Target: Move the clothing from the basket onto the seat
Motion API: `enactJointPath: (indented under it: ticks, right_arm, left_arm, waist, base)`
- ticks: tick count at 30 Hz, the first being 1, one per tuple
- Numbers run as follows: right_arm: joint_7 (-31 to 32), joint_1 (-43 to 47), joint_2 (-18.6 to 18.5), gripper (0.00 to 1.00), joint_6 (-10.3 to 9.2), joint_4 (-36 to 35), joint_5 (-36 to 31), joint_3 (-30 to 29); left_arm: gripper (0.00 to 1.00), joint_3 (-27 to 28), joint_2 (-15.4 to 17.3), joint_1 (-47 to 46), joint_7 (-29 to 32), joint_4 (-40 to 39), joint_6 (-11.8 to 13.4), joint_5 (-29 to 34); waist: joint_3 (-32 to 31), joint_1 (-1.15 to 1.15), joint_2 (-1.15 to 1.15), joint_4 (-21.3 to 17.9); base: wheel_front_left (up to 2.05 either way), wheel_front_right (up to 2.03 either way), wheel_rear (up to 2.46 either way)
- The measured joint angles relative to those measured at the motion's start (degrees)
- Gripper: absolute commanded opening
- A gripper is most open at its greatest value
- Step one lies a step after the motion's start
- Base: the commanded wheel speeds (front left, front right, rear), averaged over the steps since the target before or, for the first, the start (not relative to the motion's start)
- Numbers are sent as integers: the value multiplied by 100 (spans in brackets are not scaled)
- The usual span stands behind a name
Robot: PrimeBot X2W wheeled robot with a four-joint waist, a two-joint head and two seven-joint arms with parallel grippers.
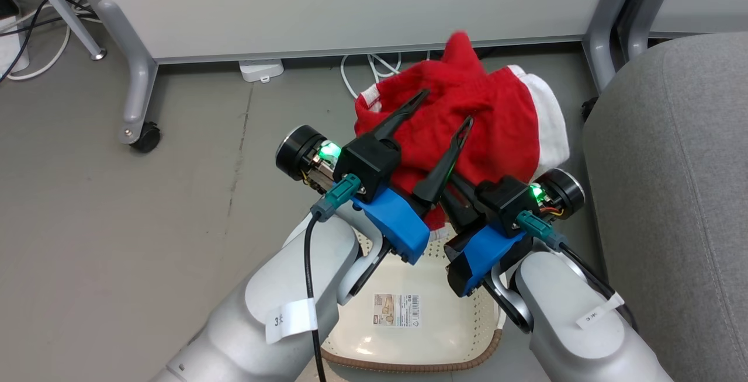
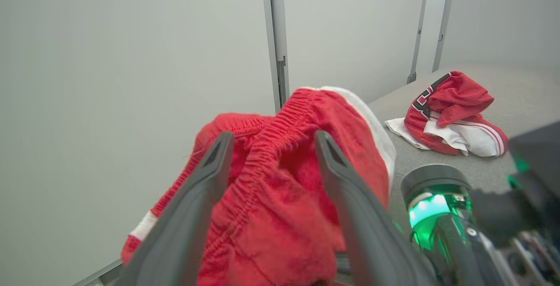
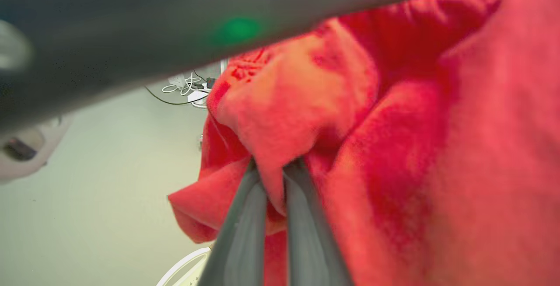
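Observation:
Red shorts (image 1: 485,119) with white side panels hang bunched in the air above the basket (image 1: 409,364), a cream perforated one with a brown rim and a label inside its bottom. My right gripper (image 3: 273,165) is shut on a fold of the shorts (image 3: 393,146). My left gripper (image 1: 445,107) stands open, its fingers spread on either side of the elastic waistband (image 2: 267,163). The grey seat (image 1: 672,183) is at the right. In the left wrist view a second red and white garment (image 2: 450,115) lies crumpled on the seat (image 2: 494,172).
Grey floor lies to the left. A white panel on grey wheeled legs (image 1: 137,107) runs across the back, with white cables (image 1: 374,69) and a power strip (image 1: 261,70) under it. The basket (image 3: 183,268) is just below my arms.

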Motion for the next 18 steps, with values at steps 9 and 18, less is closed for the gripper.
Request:
enactJointPath:
  ticks: [9, 18]
  right_arm:
    - [0, 1, 0, 0, 0, 0, 19, 16]
    - [0, 4, 1, 0, 0, -4, 56, -27]
  left_arm:
    - [100, 53, 0, 4, 0, -30, 7, 79]
    - [100, 59, 0, 22, 0, -27, 4, 108]
  waist:
    - [3, 0, 0, -33]
    - [19, 0, 0, -63]
  base:
    - [0, 0, 0]
    - [0, 0, 0]
